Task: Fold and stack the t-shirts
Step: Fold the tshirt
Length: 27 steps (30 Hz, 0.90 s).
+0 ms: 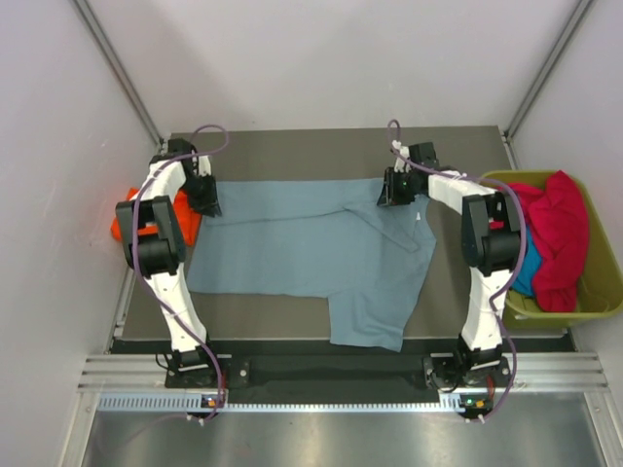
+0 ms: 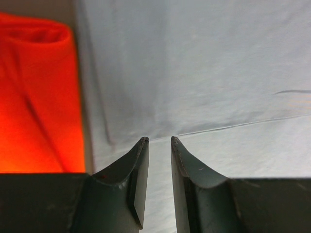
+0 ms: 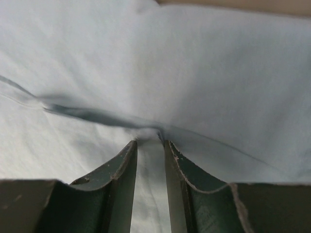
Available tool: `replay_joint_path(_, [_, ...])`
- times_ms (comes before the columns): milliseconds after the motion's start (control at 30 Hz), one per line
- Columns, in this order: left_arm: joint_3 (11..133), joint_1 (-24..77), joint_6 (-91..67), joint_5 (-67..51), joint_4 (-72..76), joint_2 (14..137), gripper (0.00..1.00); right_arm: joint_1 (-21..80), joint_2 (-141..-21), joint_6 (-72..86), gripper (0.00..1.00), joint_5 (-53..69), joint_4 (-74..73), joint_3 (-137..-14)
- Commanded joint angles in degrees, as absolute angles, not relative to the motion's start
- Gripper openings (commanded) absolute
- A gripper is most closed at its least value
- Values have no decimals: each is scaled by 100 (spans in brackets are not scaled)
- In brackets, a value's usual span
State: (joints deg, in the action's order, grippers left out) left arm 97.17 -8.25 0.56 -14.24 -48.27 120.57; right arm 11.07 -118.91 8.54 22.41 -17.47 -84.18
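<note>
Blue shirt (image 1: 311, 248): spread across the middle of the table (image 1: 292, 151), its long side running left to right. The left part lies smooth and the right part is creased. One flap on the right-centre reaches down to the near edge.
Blue shirt, far edge: both grippers are on it, one near each far corner of the cloth.
Right gripper (image 1: 391, 195): at the shirt's far right corner. In the right wrist view (image 3: 150, 141) the fingers (image 3: 119, 184) stand narrow, and folds of the cloth (image 3: 218, 73) gather into the tips; the fingers are part open.
Left gripper (image 1: 207, 202): at the shirt's far left corner, near the table's left edge. In the left wrist view (image 2: 160, 140) the fingers (image 2: 138, 179) stand narrow, with a seam of the cloth (image 2: 204, 73) meeting the tips. I cannot tell whether the cloth is pinched.
Orange shirt (image 1: 185, 219): folded at the table's left edge, just beside the blue shirt and partly under the left arm. It shows left of the fingers in the left wrist view (image 2: 39, 97).
Crimson shirt (image 1: 560, 233): heaped in the bin (image 1: 604, 282), draped over its far rim.
Teal shirt (image 1: 524, 277): in the bin under the crimson shirt, only a strip showing.
Bin: off the table's right edge, beside the right arm.
</note>
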Motion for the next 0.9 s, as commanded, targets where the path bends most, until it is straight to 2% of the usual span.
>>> replay_joint_path(0, [9668,-879,62,-1318,-4931,11821,30,1055,-11619,703,30,2162,-1644,-8323])
replay_joint_path(233, [9580,-896,26,-1336,-4957,11892,30,1028,-11698,607,30,2030,-1591,-8350])
replay_joint_path(300, [9571,-896,26,-1336,-4940,11874,29,1028,-11725,589,23,2048,-1573,-8367])
replay_joint_path(367, [9571,-888,26,-1327,-4931,11883,29,1028,-11760,615,11,2135,-1547,-8393])
replay_joint_path(533, [9563,-896,18,-1336,-4922,11900,29,1098,-11769,633,0,2276,-1538,-8438])
replay_joint_path(867, [9624,-888,17,-1441,-4878,12006,29,1300,-11005,624,0,2347,-1784,-7999])
